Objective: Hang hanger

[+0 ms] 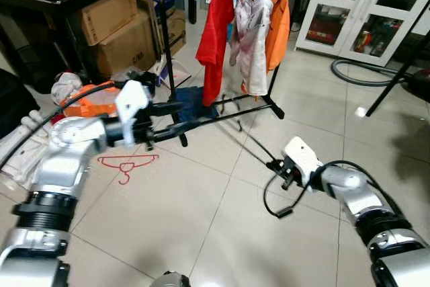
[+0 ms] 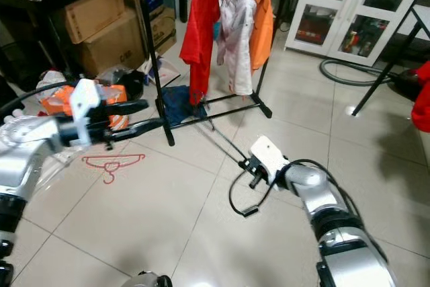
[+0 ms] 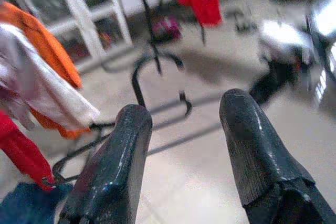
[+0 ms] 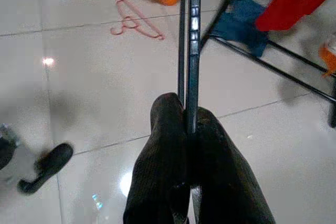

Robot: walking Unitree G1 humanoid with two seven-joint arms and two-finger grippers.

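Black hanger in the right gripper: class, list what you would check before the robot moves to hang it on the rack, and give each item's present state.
1. Right gripper shut firmly on the black hanger: ok, the fingers pinch its wire.
2. Hanger raised to rail height: not ok, it is held low, though well above the floor.
3. Left gripper open and empty, free to help: ok.
4. Free space on the rack: cannot tell; the red garment, white garment and orange garment hang bunched together.
5. Red hanger on the floor out of the right arm's way: ok, it lies on the left arm's side.
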